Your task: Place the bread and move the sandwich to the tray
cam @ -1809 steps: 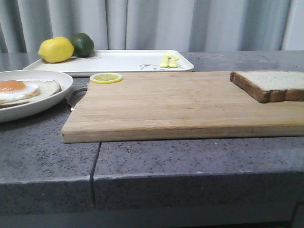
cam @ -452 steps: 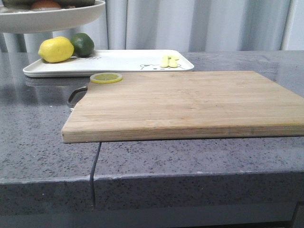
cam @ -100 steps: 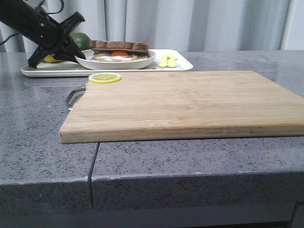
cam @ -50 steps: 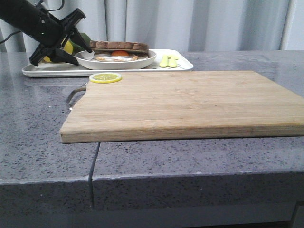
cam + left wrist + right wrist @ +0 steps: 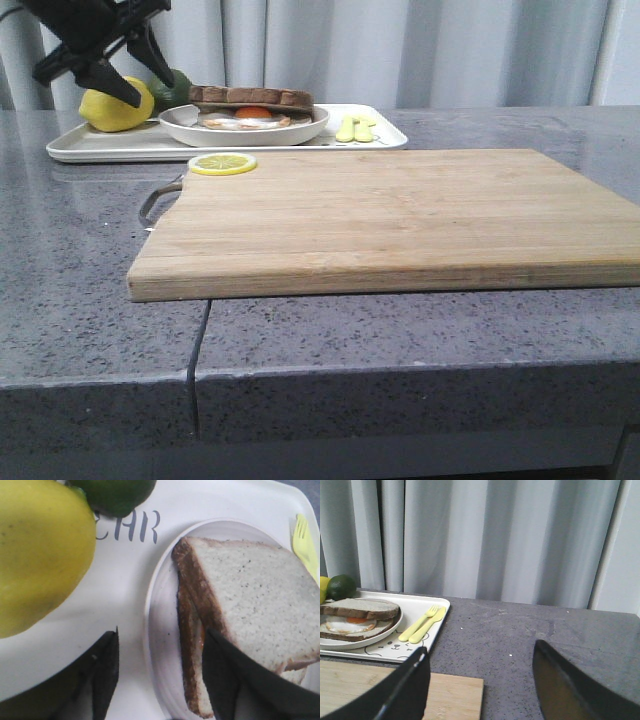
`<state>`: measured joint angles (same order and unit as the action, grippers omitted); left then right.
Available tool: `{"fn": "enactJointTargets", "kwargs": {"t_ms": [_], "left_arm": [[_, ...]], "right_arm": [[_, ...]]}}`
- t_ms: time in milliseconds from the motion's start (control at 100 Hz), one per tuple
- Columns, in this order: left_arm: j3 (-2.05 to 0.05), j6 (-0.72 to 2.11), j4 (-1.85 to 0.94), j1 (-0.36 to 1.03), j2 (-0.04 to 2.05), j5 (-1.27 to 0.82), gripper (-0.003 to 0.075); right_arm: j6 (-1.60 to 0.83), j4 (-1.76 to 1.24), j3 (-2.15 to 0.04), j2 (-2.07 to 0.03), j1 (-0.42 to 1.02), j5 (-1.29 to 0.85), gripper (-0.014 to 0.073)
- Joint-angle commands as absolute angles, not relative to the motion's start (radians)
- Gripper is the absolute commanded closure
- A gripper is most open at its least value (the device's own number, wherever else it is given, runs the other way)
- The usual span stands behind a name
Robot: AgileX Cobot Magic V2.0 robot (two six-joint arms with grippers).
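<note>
The sandwich (image 5: 250, 101) lies on its round white plate (image 5: 245, 130), which stands on the white tray (image 5: 110, 148) at the back left. The speckled bread (image 5: 255, 600) is its top slice, with the egg under it. My left gripper (image 5: 148, 88) is open and empty, lifted above the tray just left of the plate. In the left wrist view its fingers (image 5: 107, 672) straddle the plate rim (image 5: 160, 630) from above without touching. My right gripper (image 5: 480, 680) is open and empty over the counter; the sandwich (image 5: 360, 612) and tray (image 5: 432, 620) lie beyond it.
A lemon (image 5: 115, 108) and a lime (image 5: 178, 85) sit on the tray's left end, and a yellow fork and knife (image 5: 356, 128) on its right end. A wooden cutting board (image 5: 400, 215) with a lemon slice (image 5: 222, 163) fills the middle of the grey counter.
The left gripper has risen up and away from the plate's left rim. The plate and sandwich are now on the tray.
</note>
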<state>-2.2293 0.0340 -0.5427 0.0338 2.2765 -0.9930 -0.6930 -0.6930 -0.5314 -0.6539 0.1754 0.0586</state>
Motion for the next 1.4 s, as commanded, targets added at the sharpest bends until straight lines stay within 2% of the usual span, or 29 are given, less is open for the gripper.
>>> {"fn": "enactJointTargets", "kwargs": {"t_ms": [0, 310, 800, 960, 1110, 1250, 1390], "left_arm": [[-2.302, 0.015, -0.543, 0.038, 2.203, -1.030, 0.0365], [-2.361, 0.006, -0.535, 0.038, 2.121, -1.125, 0.0365], [-2.336, 0.040, -0.483, 0.058, 1.800, -1.208, 0.0365], [-2.205, 0.091, -0.460, 0.106, 1.651, -1.232, 0.0365], [-2.060, 0.109, -0.328, 0.172, 1.510, -1.213, 0.0365], [-1.870, 0.111, -0.290, 0.219, 1.348, -1.066, 0.0365], [-1.594, 0.113, -0.290, 0.254, 1.146, -0.831, 0.0365]], "right_arm": [[-0.693, -0.692, -0.557, -0.652, 0.168, 0.125, 0.0139], [-0.693, -0.692, -0.557, -0.652, 0.168, 0.125, 0.0139], [-0.693, -0.692, -0.557, -0.652, 0.168, 0.122, 0.0139], [-0.693, -0.692, -0.557, -0.652, 0.168, 0.122, 0.0139], [-0.693, -0.692, -0.557, -0.652, 0.168, 0.121, 0.0139], [-0.693, -0.692, -0.557, -0.652, 0.168, 0.116, 0.0139], [-0.693, -0.692, -0.557, -0.652, 0.168, 0.111, 0.0139]]}}
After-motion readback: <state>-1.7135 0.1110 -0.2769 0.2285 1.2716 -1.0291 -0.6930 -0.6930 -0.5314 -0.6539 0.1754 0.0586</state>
